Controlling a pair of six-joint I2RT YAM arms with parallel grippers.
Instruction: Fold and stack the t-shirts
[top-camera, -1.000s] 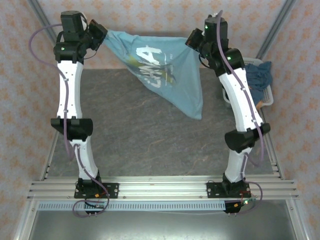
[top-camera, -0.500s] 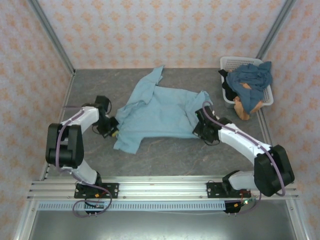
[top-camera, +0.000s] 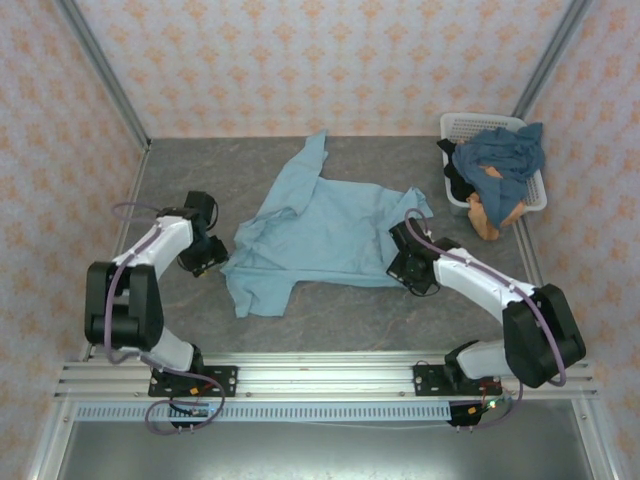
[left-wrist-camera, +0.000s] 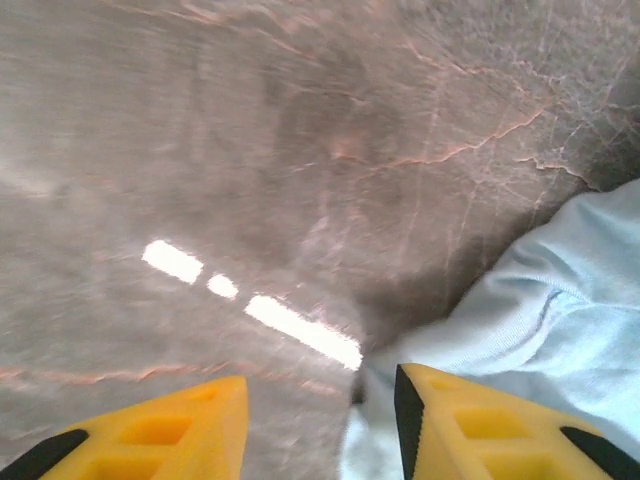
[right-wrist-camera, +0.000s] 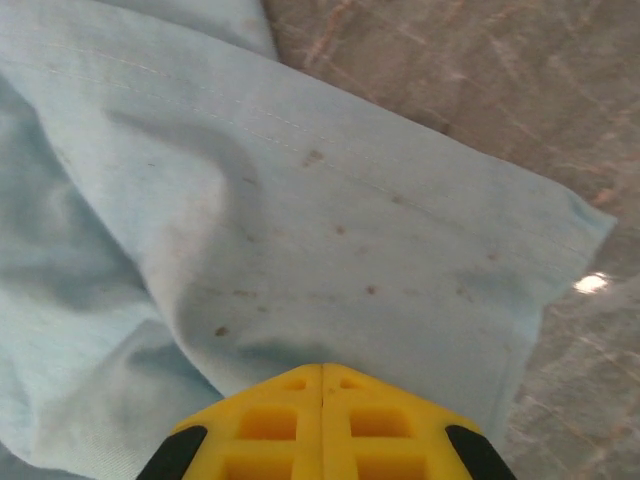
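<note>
Grey table (top-camera: 330, 312) bears one sky-blue t-shirt (top-camera: 320, 228), basket (top-camera: 466, 124) perhaps three more.

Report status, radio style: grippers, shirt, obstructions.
Left gripper open beside light blue shirt, left edge. Right gripper shut on its right edge. Shirt spread flat, unfolded. Other shirts heaped in basket, off to the side.

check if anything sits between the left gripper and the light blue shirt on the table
Nothing visible does. The left gripper lies at the left edge of the light blue shirt, jaws apart. In the left wrist view the cloth reaches right up to one finger, with only bare table beside it.
</note>
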